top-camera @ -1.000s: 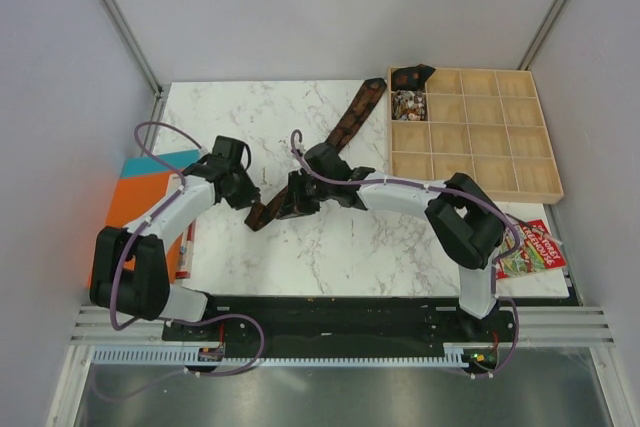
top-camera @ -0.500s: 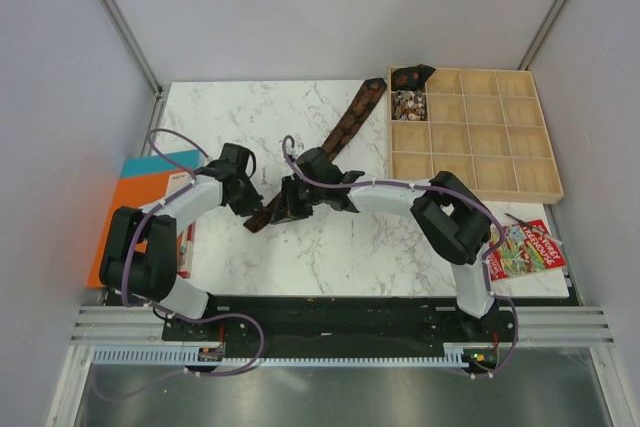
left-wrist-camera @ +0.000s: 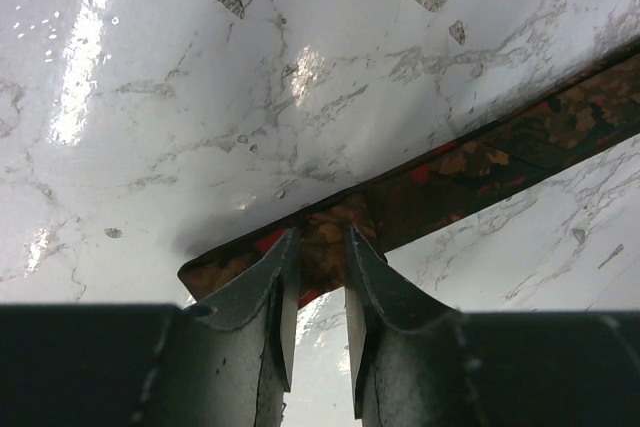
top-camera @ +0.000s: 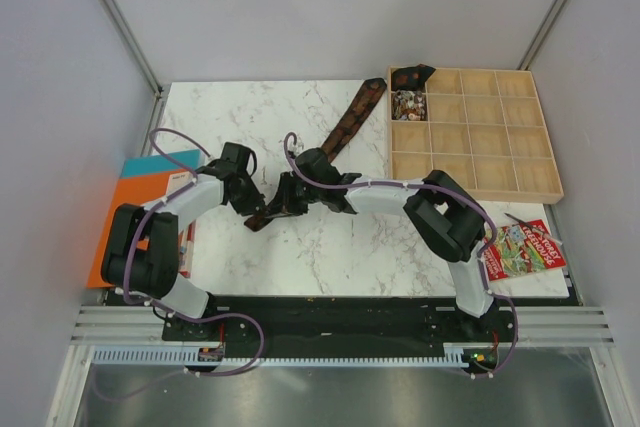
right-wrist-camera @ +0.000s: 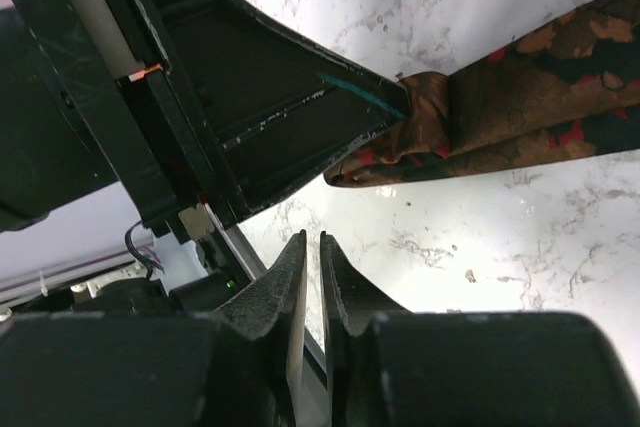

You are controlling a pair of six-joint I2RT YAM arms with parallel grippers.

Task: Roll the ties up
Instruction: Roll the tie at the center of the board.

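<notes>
A dark brown tie [top-camera: 350, 122] with a reddish pattern lies diagonally on the marble table [top-camera: 330, 257], from the tray's corner down to the middle left. My left gripper [top-camera: 252, 203] is at its near end. In the left wrist view the jaws [left-wrist-camera: 320, 243] stand narrowly apart, pinching a bunched fold of the tie [left-wrist-camera: 480, 162]. My right gripper [top-camera: 281, 201] is right beside it, over the same end. In the right wrist view its jaws [right-wrist-camera: 313, 243] are almost together and empty, a little off the tie [right-wrist-camera: 530, 112].
A wooden compartment tray [top-camera: 500, 162] stands at the back right, with a rolled dark tie [top-camera: 410, 77] and a patterned roll [top-camera: 407, 102] in its left cells. An orange and teal book [top-camera: 145, 202] lies at the table's left edge. A colourful booklet [top-camera: 525, 247] lies at the right.
Both grippers have closed in on the tie's near end. The left one moved down and right, the right one moved left. The tie's end has bunched slightly.
</notes>
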